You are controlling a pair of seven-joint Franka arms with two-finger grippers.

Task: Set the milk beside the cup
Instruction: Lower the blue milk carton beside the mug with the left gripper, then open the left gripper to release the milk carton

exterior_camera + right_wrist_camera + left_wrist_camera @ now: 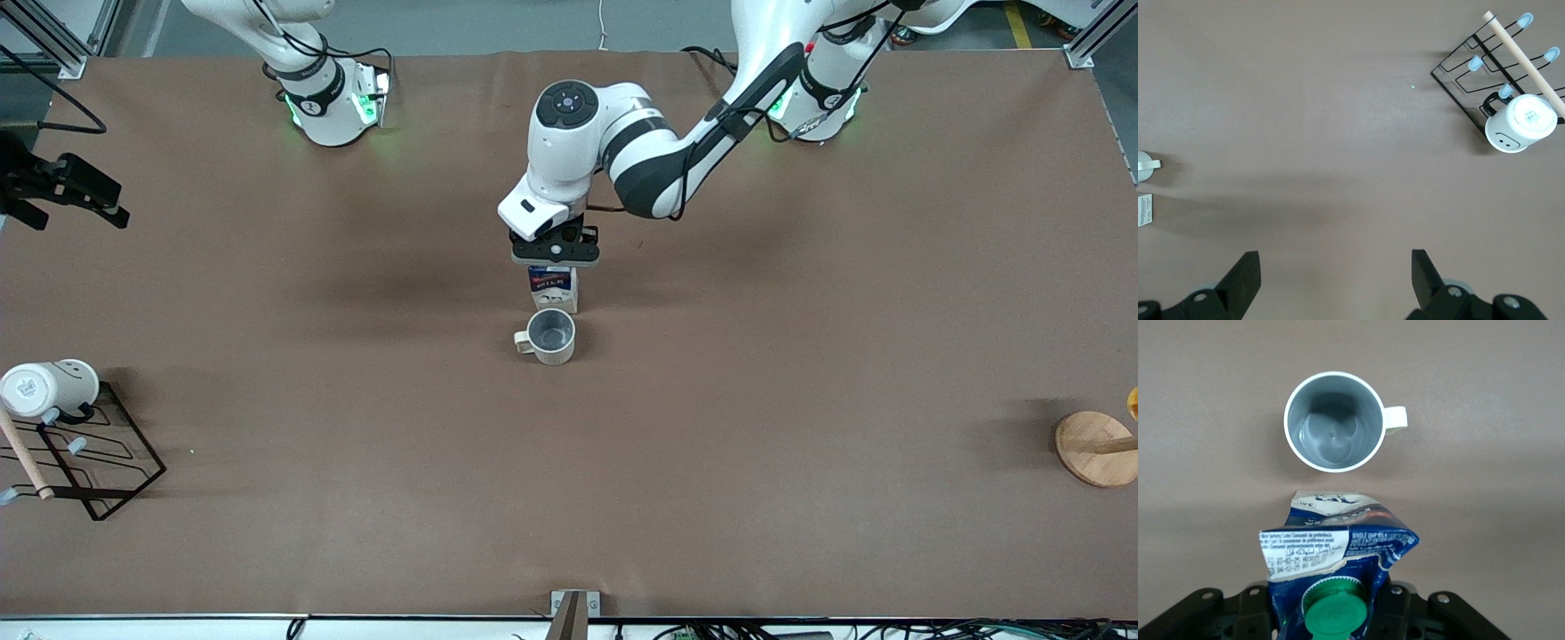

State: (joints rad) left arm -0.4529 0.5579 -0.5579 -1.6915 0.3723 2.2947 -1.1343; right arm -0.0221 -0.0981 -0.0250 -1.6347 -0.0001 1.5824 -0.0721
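Blue-white milk (pixel 553 289) carton stands upright just beside the grey-beige cup (pixel 551 337), farther from the camera.

Brown table (pixel 800 400) carries 4 items. Milk (pixel 553 289) stands upright at centre, just beside the cup (pixel 551 337), which is nearer the camera. Black wire rack (pixel 89 462) and wooden disc (pixel 1095 447) sit at either end.

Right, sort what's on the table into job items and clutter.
Job:
milk, under the left claw
cup, nearer the front camera, beside the milk

Clutter:
smiley mug on wire rack
wooden stand
right claw, open, waiting
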